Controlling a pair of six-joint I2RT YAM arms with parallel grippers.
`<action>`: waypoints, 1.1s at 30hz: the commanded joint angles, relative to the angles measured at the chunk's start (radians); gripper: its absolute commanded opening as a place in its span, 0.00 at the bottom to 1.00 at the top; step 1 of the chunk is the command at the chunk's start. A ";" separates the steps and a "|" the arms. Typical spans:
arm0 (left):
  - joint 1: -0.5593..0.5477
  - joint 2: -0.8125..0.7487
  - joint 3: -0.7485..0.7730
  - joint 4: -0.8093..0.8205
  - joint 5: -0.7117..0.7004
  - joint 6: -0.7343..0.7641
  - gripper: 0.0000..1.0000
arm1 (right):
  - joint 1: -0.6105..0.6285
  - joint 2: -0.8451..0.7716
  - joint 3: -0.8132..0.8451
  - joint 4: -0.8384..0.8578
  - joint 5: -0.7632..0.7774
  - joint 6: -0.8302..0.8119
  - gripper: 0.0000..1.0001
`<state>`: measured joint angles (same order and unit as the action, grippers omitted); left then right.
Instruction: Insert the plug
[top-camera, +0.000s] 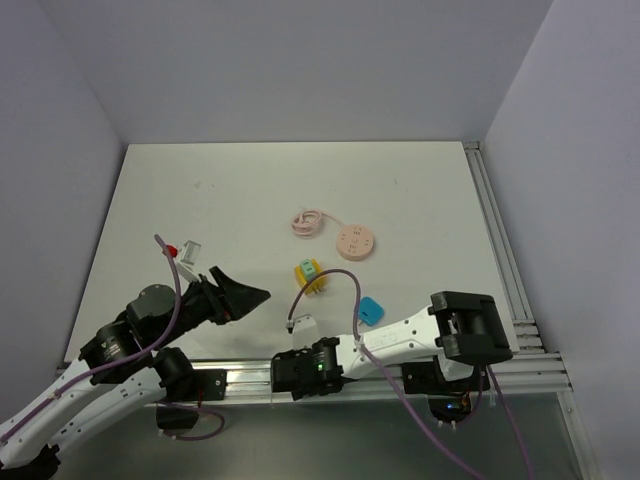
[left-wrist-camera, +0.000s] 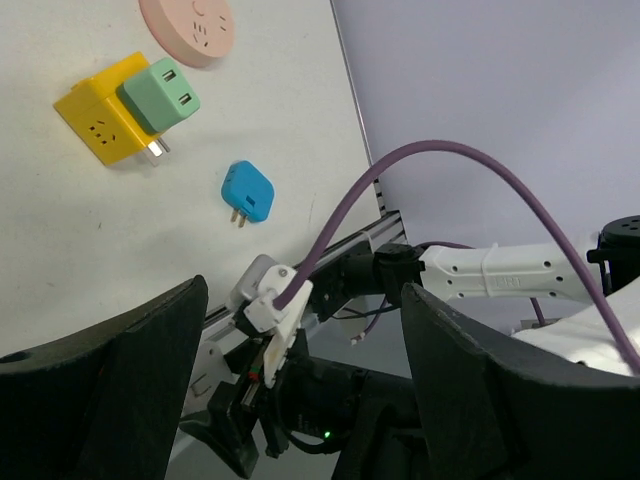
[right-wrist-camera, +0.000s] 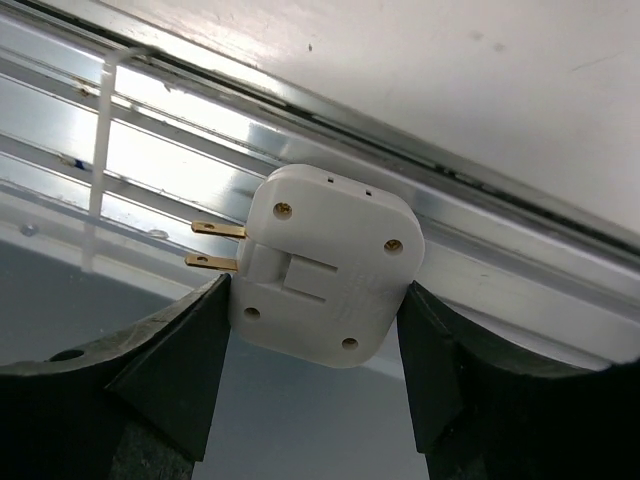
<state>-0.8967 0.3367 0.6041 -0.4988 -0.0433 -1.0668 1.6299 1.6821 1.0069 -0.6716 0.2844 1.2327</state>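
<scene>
My right arm (top-camera: 400, 338) is reaching leftward along the desk's (top-camera: 250, 190) near edge, right jaws clamping the white plug (right-wrist-camera: 330, 250); my left jaws are hovering apart above the desk.

Both arms (top-camera: 400, 338) are white with black joints (top-camera: 470, 325), purple cables (left-wrist-camera: 440, 148) and black fingers (left-wrist-camera: 100, 390).

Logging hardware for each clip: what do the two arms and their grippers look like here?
Both arms are white links with black joint housings; the left arm and right arm each carry a purple cable looping to the wrist. The left gripper and right gripper have broad matte black fingers. A green light glows at the right wrist.
</scene>
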 joint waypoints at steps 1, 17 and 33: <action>-0.004 0.005 -0.006 0.020 0.034 0.018 0.84 | 0.001 -0.113 0.001 -0.046 0.128 -0.068 0.15; -0.004 0.267 -0.063 0.342 0.445 0.015 0.82 | 0.008 -0.766 -0.234 0.184 0.145 -0.536 0.08; -0.005 0.418 -0.155 0.617 0.617 -0.051 0.77 | 0.008 -0.776 -0.189 0.196 0.173 -0.670 0.07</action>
<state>-0.8967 0.7441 0.4622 -0.0090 0.5140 -1.0946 1.6337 0.9237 0.7673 -0.5079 0.4263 0.6048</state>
